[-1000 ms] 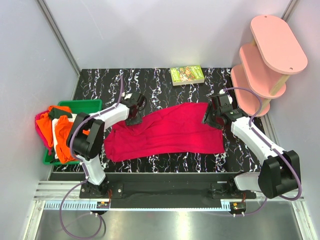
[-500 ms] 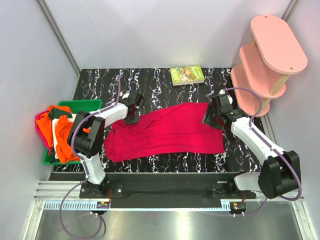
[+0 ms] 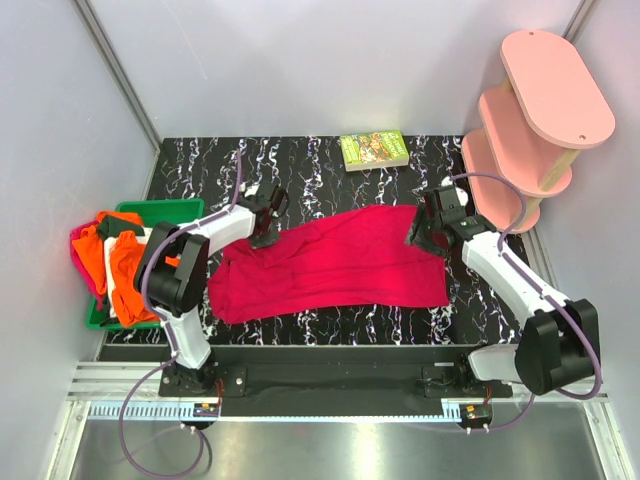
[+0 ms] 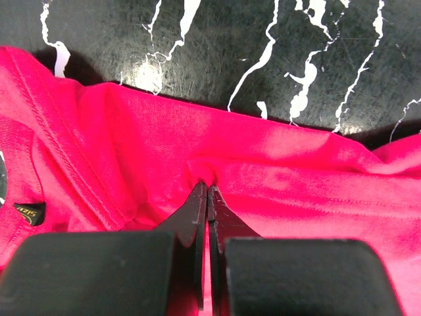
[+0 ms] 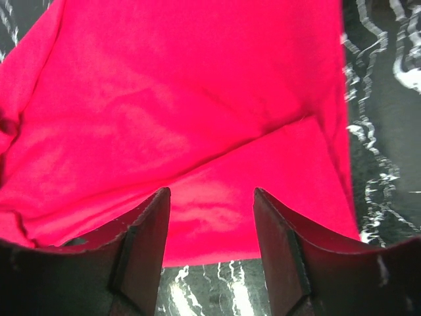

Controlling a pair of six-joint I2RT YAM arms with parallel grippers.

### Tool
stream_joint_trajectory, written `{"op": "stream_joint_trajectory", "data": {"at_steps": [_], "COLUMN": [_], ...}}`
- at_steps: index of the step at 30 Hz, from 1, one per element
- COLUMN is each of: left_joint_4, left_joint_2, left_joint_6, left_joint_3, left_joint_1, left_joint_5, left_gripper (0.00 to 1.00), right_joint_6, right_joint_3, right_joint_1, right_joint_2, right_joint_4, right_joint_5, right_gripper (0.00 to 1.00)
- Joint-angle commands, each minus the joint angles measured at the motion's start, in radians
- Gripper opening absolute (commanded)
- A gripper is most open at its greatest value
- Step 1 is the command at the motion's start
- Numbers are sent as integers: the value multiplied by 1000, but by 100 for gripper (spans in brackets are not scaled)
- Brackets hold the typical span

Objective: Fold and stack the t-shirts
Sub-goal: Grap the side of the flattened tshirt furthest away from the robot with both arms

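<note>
Left gripper (image 4: pixel 208 189) newly tight on t-shirt (image 4: pixel 283 164)

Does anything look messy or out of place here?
Yes. Orange, white and pink shirts spill over the green plastic bin on the left, and a green-covered book lies at the back, unrelated to laundry.

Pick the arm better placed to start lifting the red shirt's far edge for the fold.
Left, most likely. The left hand is shut on a pinch of the red t-shirt near its far edge. The right hand is open over the shirt's other end, fingers apart, gripping nothing.
</note>
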Motion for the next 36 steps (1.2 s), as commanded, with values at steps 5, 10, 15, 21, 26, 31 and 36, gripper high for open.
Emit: {"op": "stream_joint_trajectory", "data": {"at_steps": [5, 10, 15, 21, 26, 31, 36], "left_joint_4": [11, 5, -3, -6, -6, -9, -9], "left_joint_2": [-82, -82, -82, -71, -65, -59, -53], "left_joint_6": [42, 11, -6, -21, -18, -17, -12], "left_joint_3": [70, 80, 95, 121, 116, 109, 110], "left_joint_1": [7, 5, 5, 2, -1, -1, -1], "left_joint_5": [-24, 7, 28, 65, 70, 68, 60], "left_gripper": [0, 0, 0, 0, 0, 0, 0], "right_joint_6": [29, 44, 42, 13, -16, -17, -16], "right_joint_3": [222, 329, 388, 498, 573, 599, 605], "right_joint_1": [-105, -136, -160, -189, -206, -211, -219], "right_joint_2": [186, 382, 511, 601, 690, 738, 767], "right_joint_4": [-1, 45, 67, 78, 78, 78, 79], "right_joint_5": [124, 162, 171, 210, 214, 225, 226], "right_gripper": [66, 59, 55, 55, 56, 57, 57]}}
